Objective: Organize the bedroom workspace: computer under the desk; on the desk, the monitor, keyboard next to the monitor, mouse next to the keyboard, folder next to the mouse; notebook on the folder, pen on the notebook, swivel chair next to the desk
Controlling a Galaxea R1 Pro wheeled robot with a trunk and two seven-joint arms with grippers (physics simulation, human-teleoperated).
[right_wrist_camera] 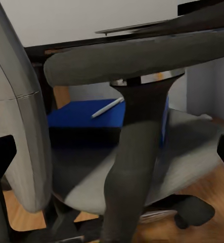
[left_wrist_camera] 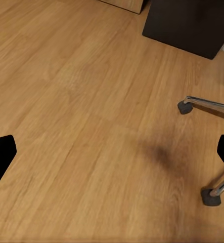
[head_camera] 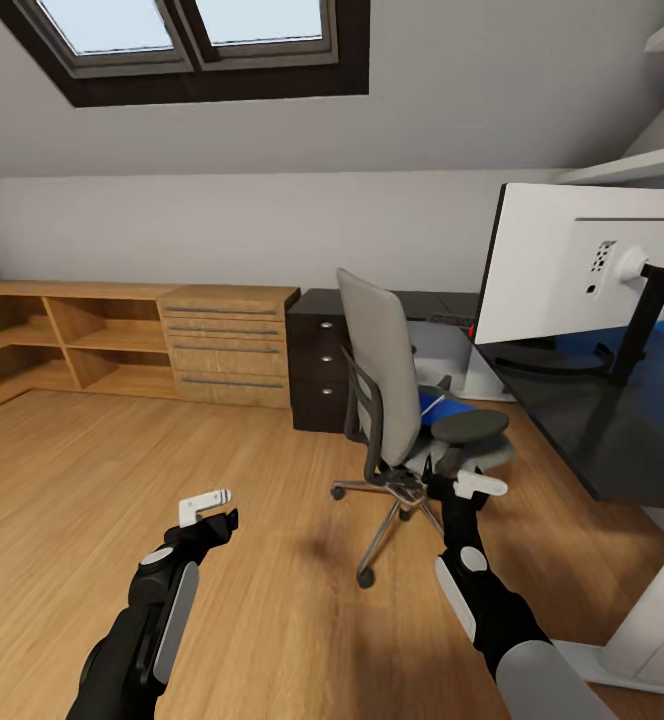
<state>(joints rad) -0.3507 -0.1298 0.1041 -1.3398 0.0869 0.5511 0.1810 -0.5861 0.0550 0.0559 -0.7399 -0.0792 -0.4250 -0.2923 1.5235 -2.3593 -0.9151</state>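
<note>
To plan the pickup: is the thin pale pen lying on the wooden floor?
No, the thin pale pen lies on a blue flat item on the grey chair seat.

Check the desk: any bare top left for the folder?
Bare black top on the desk in front of the monitor base, out to the near edge. Crowded at the swivel chair: its armrest overhangs the blue item and pen.

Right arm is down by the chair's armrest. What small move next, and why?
Probably raise the right gripper over the armrest toward the seat. The right wrist view shows the armrest post blocking the path to the blue item on the swivel chair, with the pen lying on it.
</note>
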